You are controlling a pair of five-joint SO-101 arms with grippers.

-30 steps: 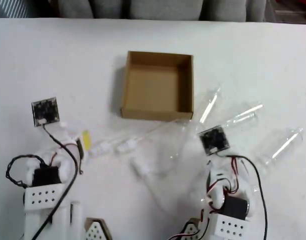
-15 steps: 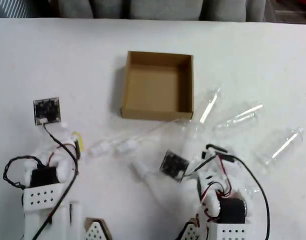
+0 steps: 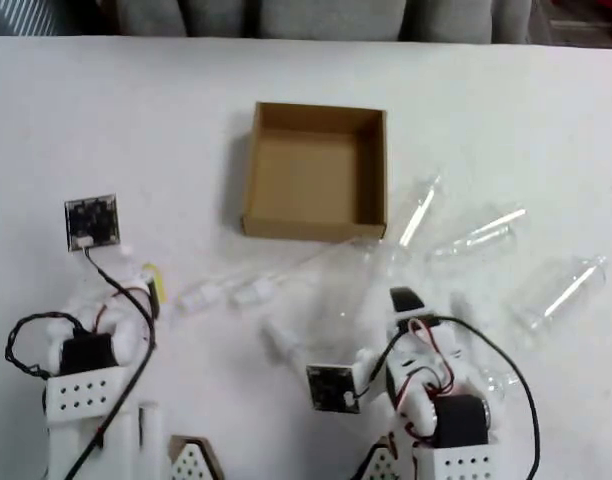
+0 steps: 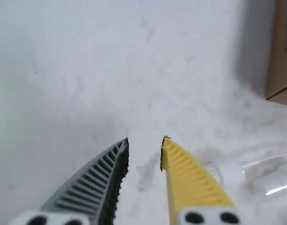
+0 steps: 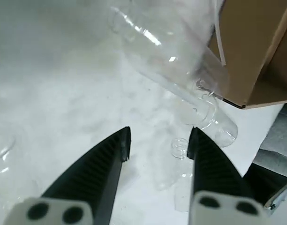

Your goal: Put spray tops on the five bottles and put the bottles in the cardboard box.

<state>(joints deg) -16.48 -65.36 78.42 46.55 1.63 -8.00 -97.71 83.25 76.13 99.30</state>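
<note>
Jaws of the left gripper [image 4: 145,140] stand slightly spread over the tabletop [image 4: 87,70]; those of the right gripper [image 5: 159,136] are spread above clear bottles [image 5: 171,54]. The cardboard box [image 5: 246,47] lies near.

Table [image 3: 506,100] bears cardboard box [image 3: 316,172], bottles [image 3: 558,292] (perhaps five).

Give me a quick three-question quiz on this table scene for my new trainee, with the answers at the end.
1. True or false: a bottle already lies in the cardboard box.
2. The right gripper is: A open, B shut on a bottle, C shut on a spray top.
3. Fill in: one side of the left gripper is grey, the other is ____.
Key: 1 false; 2 A; 3 yellow.
</note>
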